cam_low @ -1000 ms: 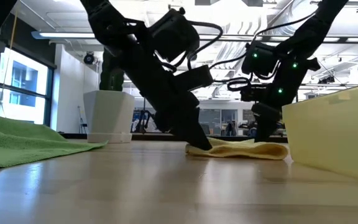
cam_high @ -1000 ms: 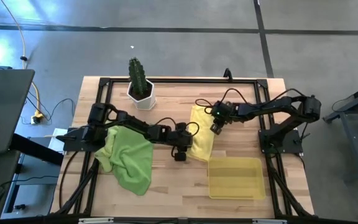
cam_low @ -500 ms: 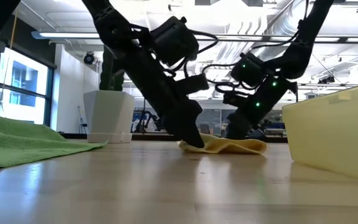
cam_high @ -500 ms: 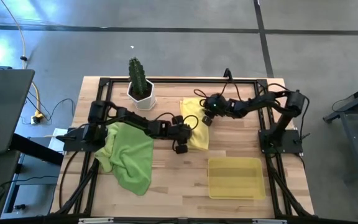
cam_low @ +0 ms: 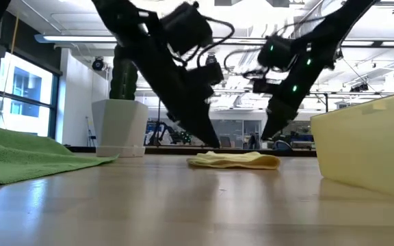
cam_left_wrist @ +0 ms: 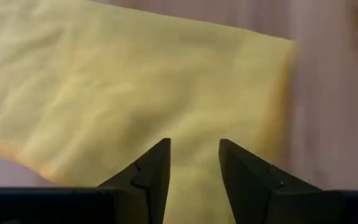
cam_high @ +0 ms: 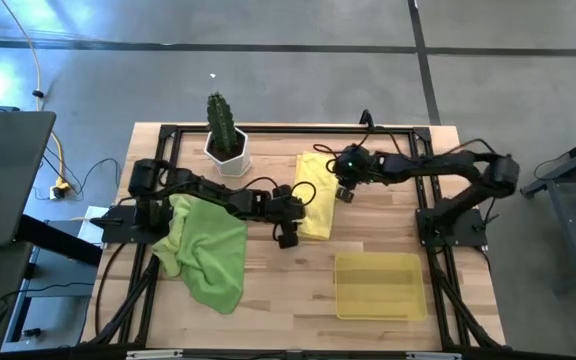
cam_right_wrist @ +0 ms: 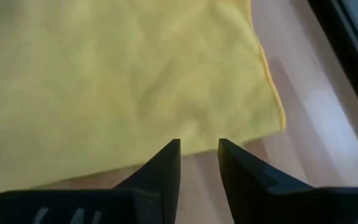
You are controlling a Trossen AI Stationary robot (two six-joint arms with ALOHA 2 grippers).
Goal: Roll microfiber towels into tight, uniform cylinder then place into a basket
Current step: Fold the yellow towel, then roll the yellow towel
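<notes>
Both end effectors, left (cam_left_wrist: 194, 163) and right (cam_right_wrist: 199, 163), hover spread and empty over the flat yellow towel (cam_high: 315, 194); uneven pinches could skew the roll.

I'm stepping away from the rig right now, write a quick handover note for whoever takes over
Left gripper: open, empty, above the near edge of the yellow towel.
Right gripper: open, empty, above the towel's far end.
Yellow towel lies flat, unrolled, mid-table. Green towels sit heaped under the left arm. Basket at the near right holds nothing.
Done: no towel rolled, none in the basket.
Left: roll the yellow towel, basket it, then the green ones.
</notes>
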